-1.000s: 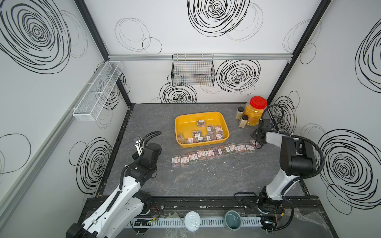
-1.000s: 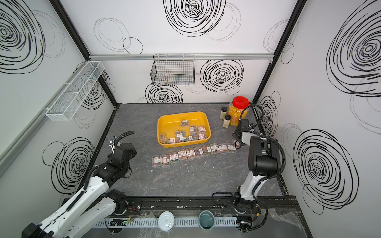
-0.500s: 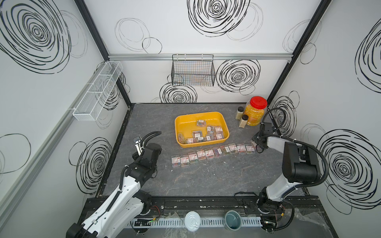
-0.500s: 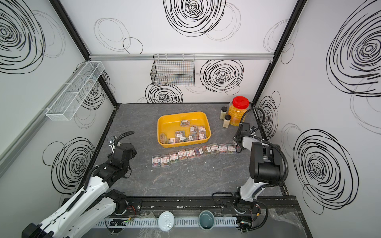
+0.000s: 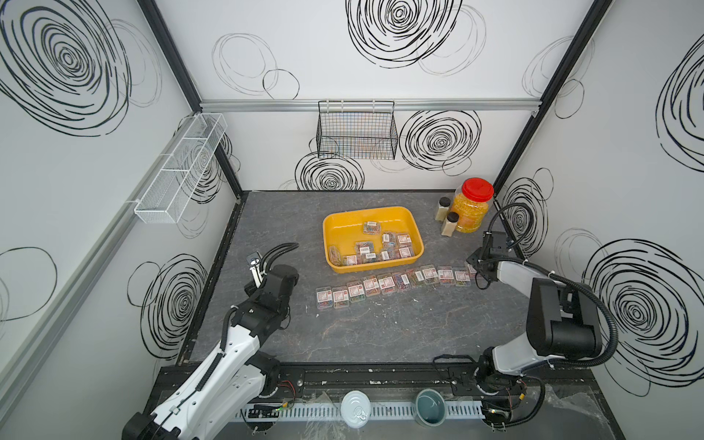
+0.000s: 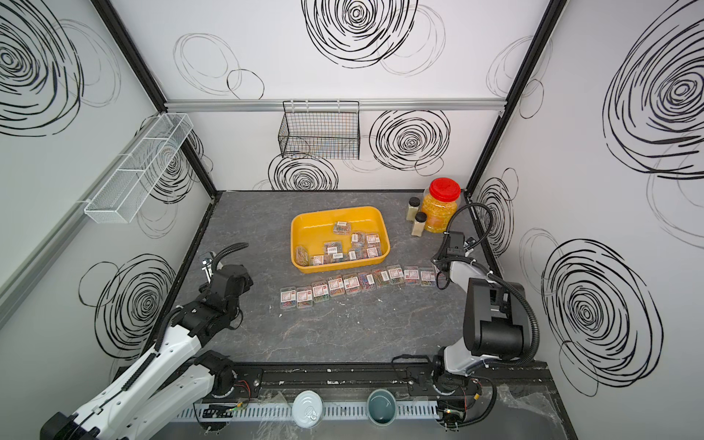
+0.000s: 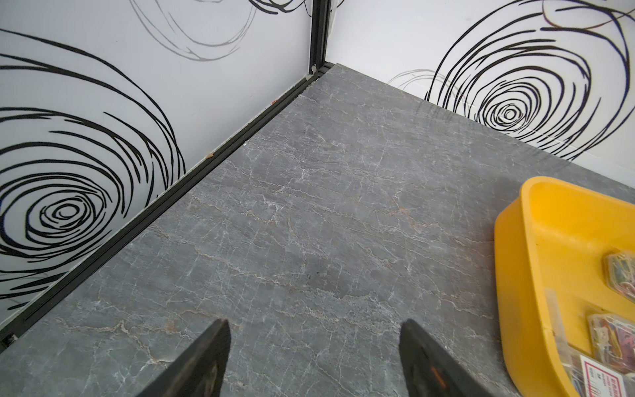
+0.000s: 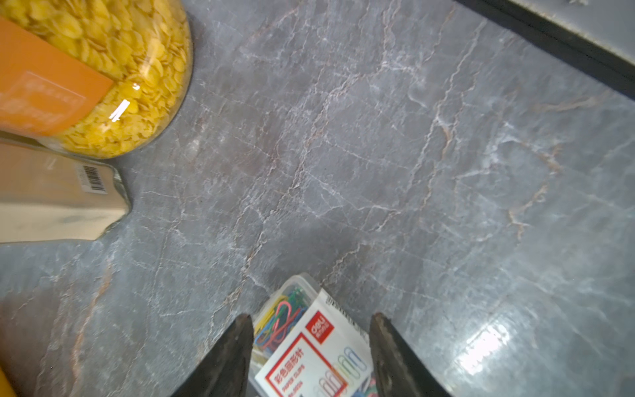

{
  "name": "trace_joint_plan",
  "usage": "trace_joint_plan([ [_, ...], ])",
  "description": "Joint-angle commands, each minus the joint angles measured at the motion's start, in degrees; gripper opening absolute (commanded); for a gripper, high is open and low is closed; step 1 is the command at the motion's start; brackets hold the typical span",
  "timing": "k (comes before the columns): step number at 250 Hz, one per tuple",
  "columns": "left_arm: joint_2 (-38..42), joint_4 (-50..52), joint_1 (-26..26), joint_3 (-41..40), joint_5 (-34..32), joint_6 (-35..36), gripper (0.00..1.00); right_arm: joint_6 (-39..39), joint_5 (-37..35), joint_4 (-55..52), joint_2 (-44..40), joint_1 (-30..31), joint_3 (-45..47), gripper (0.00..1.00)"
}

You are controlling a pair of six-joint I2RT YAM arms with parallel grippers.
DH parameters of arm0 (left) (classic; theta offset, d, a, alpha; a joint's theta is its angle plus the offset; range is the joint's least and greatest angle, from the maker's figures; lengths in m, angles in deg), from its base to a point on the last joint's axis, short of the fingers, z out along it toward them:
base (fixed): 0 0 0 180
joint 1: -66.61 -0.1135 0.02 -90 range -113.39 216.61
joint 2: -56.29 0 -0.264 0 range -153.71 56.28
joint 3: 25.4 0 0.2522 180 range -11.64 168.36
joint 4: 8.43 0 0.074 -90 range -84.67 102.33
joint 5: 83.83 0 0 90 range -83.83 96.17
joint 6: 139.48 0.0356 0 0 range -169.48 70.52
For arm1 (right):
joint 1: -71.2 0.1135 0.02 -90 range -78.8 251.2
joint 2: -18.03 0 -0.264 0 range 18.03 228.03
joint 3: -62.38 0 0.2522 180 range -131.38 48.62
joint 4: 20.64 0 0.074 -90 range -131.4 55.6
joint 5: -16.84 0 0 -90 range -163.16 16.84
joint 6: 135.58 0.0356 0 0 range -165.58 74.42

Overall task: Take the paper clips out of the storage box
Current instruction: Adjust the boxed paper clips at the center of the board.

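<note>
Desk: grey, one yellow tray.
Clip cases: ten rowed at tray's 6 o'clock; about nine inside.
Left hand: wide, empty.
Right hand: straddles eleventh case; grip unclear.

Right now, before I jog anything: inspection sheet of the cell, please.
Surface: grey marbled table, a few white specks.
Job's things: tray holds several cases; a row of more lies on the table in front of it.
Clutter: jar and two bottles in the far right corner.
Tools: left tool open, empty, over bare table; right tool astride the end case of the row, grip unclear.
Cables: left loop at the wrist; right loop close to the jar.
Surroundings: wire basket on the back wall, mesh rack on the left wall; tin and cup at the front rail.
</note>
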Motion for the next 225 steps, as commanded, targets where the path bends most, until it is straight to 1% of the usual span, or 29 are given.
trace_joint_plan([
  [1, 0.1, -1.4, -0.8, -0.6, -0.1, 0.1, 0.82, 0.5, 0.2, 1.2, -4.4, 0.2, 1.6, 0.6],
  [20, 0.0, -1.8, -0.7, -0.6, 0.8, 0.7, 0.81, 0.6, 0.3, 3.5, -7.7, 0.2, 4.4, 0.64],
  [45, 0.2, -2.5, -0.8, -0.8, 1.9, 1.6, 0.76, 0.7, -0.1, 8.8, -11.8, 0.2, 10.2, 0.7],
  [76, 1.7, -3.8, -0.7, -1.4, 3.5, 2.8, 0.75, 1.2, -2.6, 11.6, -15.9, 0.1, 15.5, 0.73],
  [91, 2.6, -5.9, -0.8, -2.0, 6.5, 4.4, 0.75, 1.2, -2.6, 13.0, -17.5, 0.1, 16.9, 0.75],
  [101, 3.0, -8.1, -0.6, -2.1, 9.3, 5.7, 0.73, 1.4, -2.4, 15.1, -18.5, 0.4, 18.2, 0.78],
  [102, 3.0, -8.3, -0.7, -2.1, 9.6, 5.8, 0.73, 1.4, -2.4, 15.3, -18.5, 0.4, 18.3, 0.8],
  [112, 2.9, -9.9, -0.5, -1.2, 11.9, 5.9, 0.72, 1.6, -2.0, 17.4, -19.0, 0.5, 19.5, 0.79],
  [128, 1.8, -12.7, 0.2, 0.7, 15.7, 5.8, 0.71, 1.5, -2.1, 17.4, -19.1, 0.7, 19.7, 0.79],
  [141, -0.1, -14.6, 2.8, 2.9, 17.0, 5.5, 0.71, 1.6, -2.5, 17.1, -19.1, 1.0, 19.7, 0.79],
  [157, -3.6, -15.9, 8.3, 6.5, 14.0, 5.3, 0.71, 1.5, -3.1, 16.5, -19.4, 1.5, 19.6, 0.79],
  [177, -10.8, -15.2, 17.4, 12.8, 5.3, 6.7, 0.72, 1.4, -3.7, 16.7, -19.8, 1.8, 19.8, 0.79],
  [191, -17.2, -13.1, 22.2, 18.4, 0.4, 7.7, 0.72, 1.3, -3.8, 16.8, -20.0, 2.1, 20.0, 0.79],
  [207, -25.2, -9.8, 25.2, 25.5, -3.1, 8.1, 0.71, 1.1, -4.0, 16.9, -20.1, 2.3, 20.0, 0.79],
  [225, -34.1, -5.8, 26.1, 33.6, -3.9, 7.7, 0.69, 1.0, -4.2, 16.8, -20.2, 2.6, 20.0, 0.8],
])
